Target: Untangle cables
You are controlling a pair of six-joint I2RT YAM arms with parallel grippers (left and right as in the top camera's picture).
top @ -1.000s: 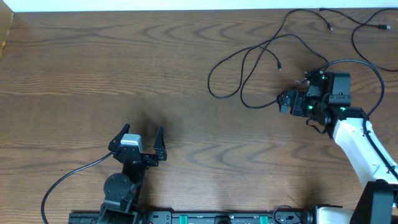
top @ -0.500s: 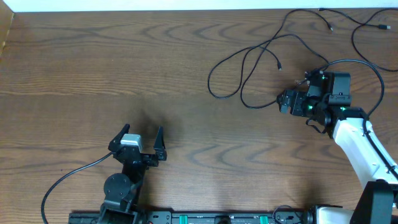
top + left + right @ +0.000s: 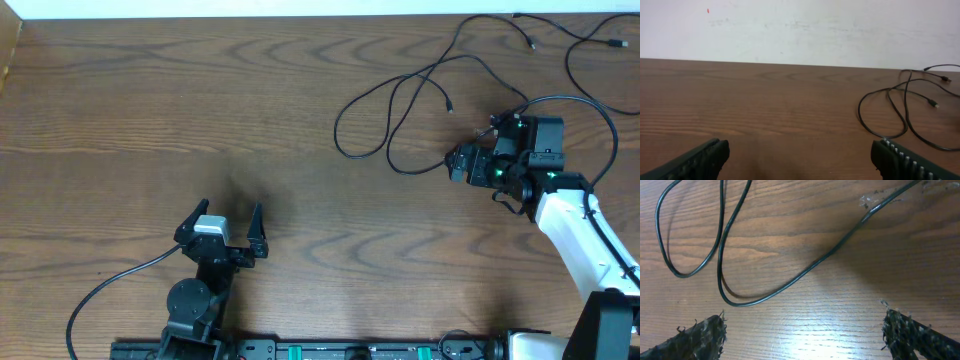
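Several thin black cables point(image 3: 336, 128) are seen lying loose on the brown wood-grain tabletop point(image 3: 150, 100), gathered in the far right part of it. One long loop is spread toward the middle, and its strands are crossed by others that run up to the far edge. Small plug ends are seen at the free tips, one of them just beside the loop. A further black cord is curled at the far right corner.

The left end effector point(image 3: 228, 212) is held raised near the front edge, well apart from the cables. Its two black fingers point(image 3: 700, 157) are spread wide and nothing is held between them. In the left wrist view the cables point(image 3: 858, 111) are seen far off to the right, below a white wall point(image 3: 790, 25).

The right end effector point(image 3: 455, 163) is placed just beside the near end of the loop, pointing toward it. Its fingers point(image 3: 700, 335) are spread wide, with nothing gripped. In the right wrist view a cable point(image 3: 812, 266) is seen lying flat on the tabletop point(image 3: 790, 330) ahead of the fingertips, not touched by them.
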